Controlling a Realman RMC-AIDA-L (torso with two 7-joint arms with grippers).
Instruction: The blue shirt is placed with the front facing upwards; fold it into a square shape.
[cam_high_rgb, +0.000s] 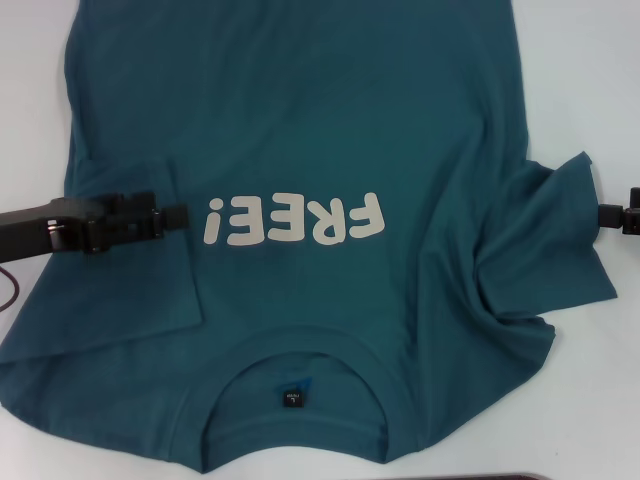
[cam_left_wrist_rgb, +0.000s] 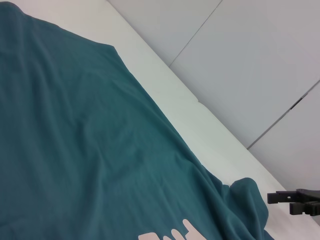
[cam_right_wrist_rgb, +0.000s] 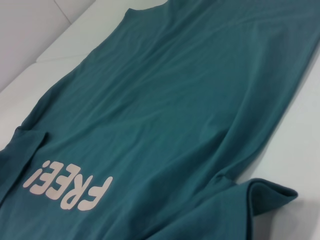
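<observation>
So the blue shirt is spread front-up across the white worktop, collar at the robot's end and the hem off at the far end, so its long axis runs straight away from the robot. The "FREE!" lettering sits between the two arms.

The left claw is over the shirt's left side, tip pointing inward and just about at the start of the lettering. The left sleeve looks already turned in over the body and lies right under and beside that claw. I honestly can't tell whether its fingers are spread or pressed together, but it hasn't got any cloth.

The right claw is barely peeking in at the edge, just past the right sleeve, which is bunched up and sticking outward. Can't tell its fingers either.

My guess is the whole thing hinges on that right sleeve: it lies directly inward from the right claw, way closer to it than to the left one, so that arm's the one to bring it across.
</observation>
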